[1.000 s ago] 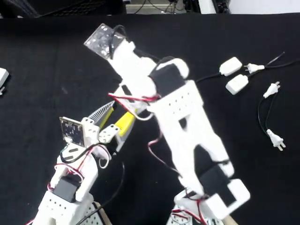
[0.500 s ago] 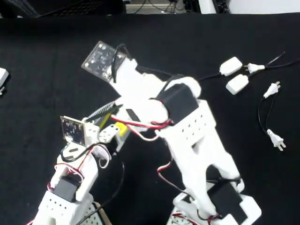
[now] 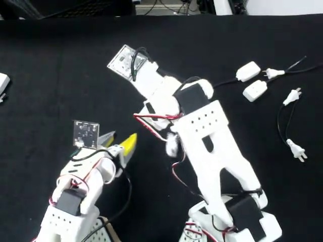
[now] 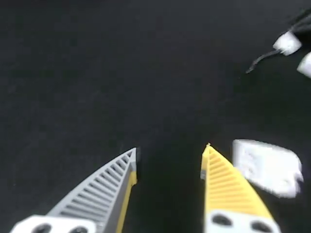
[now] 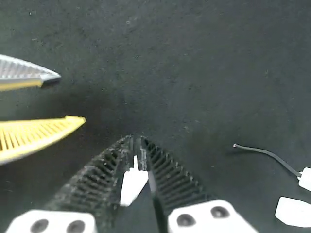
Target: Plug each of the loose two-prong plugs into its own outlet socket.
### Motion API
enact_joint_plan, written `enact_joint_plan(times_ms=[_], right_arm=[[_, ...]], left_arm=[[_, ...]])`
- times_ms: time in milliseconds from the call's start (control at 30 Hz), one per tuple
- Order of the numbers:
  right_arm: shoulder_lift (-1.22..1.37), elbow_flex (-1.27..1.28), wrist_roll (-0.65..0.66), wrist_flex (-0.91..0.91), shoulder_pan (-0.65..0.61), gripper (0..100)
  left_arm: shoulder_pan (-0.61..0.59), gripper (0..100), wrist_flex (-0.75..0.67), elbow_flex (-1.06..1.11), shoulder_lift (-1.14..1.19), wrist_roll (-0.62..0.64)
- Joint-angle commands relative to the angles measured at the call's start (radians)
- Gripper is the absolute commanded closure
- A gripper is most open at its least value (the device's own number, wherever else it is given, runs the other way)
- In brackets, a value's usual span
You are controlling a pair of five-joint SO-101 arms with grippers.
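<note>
Plugs point(image 3: 274, 74): three white two-prong ones lie loose on the black worktop point(image 3: 50, 60), none seated.
Nearest plug: just beside the outlet sockets point(image 3: 248, 71), its cord trailing away from them.
Second plug point(image 3: 292, 96): near the outlet sockets.
Third plug point(image 3: 297, 150): farthest from the outlet sockets.
Outlet sockets: two white blocks, close together.
My left tool point(image 4: 170, 150): gray and yellow fingers apart over bare worktop, well apart from the outlet sockets.
My right tool point(image 5: 136, 139): black fingers together at the tips, closed around a small white piece point(image 5: 132, 187); I cannot tell whether it is a plug. It sits near my left tool, well apart from the outlet sockets.
</note>
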Motion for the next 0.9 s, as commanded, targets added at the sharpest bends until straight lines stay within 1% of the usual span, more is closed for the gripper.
enact_joint_plan(times_ms=[0,167,233,267,333,400,467,533,667,867], right_arm=[[-0.01,0.033,0.009,-0.044,0.018,98.7],[-0.01,0.091,0.009,-0.087,0.018,98.7],[-0.016,0.091,0.009,-0.084,0.048,98.7],[-0.019,0.081,0.009,-0.083,0.075,98.7],[-0.035,0.045,0.009,-0.081,0.158,98.7],[-0.039,0.019,0.017,-0.081,0.267,98.7],[-0.039,0.022,0.061,-0.066,0.353,98.4],[-0.039,0.053,0.115,-0.011,0.41,94.6],[-0.039,0.153,0.173,0.04,0.417,83.5],[-0.039,0.291,0.178,0.038,0.339,83.2]], left_arm=[[-0.11,78,0.044,0.016,-0.006,-0.003],[-0.295,78,0.04,0.016,-0.006,0.002],[-0.341,78,0.038,0.016,-0.006,0.005],[-0.346,78,0.038,0.016,-0.006,0.005],[-0.323,78,0.038,0.016,-0.006,0.005],[-0.289,78,0.041,0.016,-0.006,0.005],[-0.257,78,0.044,0.016,-0.005,0.002],[-0.236,78,0.044,0.016,-0.002,0.003],[-0.206,78,0.04,0.016,-0.002,0.005],[-0.205,78,0.04,0.016,0.0,0.005]])
